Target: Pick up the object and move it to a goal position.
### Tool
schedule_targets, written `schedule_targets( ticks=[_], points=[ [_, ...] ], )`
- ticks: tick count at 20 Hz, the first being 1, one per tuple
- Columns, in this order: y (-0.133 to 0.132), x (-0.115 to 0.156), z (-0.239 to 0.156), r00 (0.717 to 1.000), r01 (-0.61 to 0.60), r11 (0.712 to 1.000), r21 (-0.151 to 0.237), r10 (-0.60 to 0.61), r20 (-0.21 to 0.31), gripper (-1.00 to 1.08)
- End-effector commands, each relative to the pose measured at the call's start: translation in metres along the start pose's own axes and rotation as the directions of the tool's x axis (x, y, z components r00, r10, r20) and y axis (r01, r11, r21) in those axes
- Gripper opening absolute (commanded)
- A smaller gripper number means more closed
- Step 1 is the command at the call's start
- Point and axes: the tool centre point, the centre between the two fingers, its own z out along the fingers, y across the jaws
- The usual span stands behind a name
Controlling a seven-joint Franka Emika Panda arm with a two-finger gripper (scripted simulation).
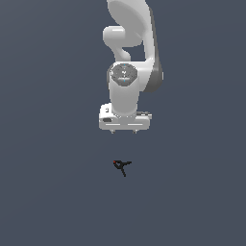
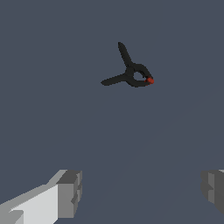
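My gripper (image 1: 124,131) hangs pointing down w/ fingers spread wide, nothing between them; the wrist view shows both fingertips (image 2: 70,192) far apart. The object (image 1: 122,166), a tiny black thing w/ two thin splayed prongs and a small red tip, lies on the flat dark grey floor (image 1: 48,192) below the gripper in the exterior view, clear of the fingers, red tip toward that view's left

Object (image 2: 131,74) black, red tip; arm (image 1: 126,86) white; fingers (image 2: 70,194) grey; floor (image 1: 48,182) slate-blue.
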Motion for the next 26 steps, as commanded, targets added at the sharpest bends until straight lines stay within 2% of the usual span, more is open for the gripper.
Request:
schedule_targets(
  ticks=[1,11,17,26],
  points=[
    [0.0,0.0,0.0,1.0,0.0,1.0,0.0,0.0,0.0,1.0],
    [-0.006,0.008,-0.01,0.999,0.034,0.999,-0.003,-0.034,-0.028,1.0],
    [-0.006,0.008,-0.01,0.999,0.041,0.999,-0.003,-0.041,-0.028,1.0],
    [-0.005,0.019,-0.003,0.989,0.143,0.99,-0.013,-0.144,-0.029,1.0]
  ],
)
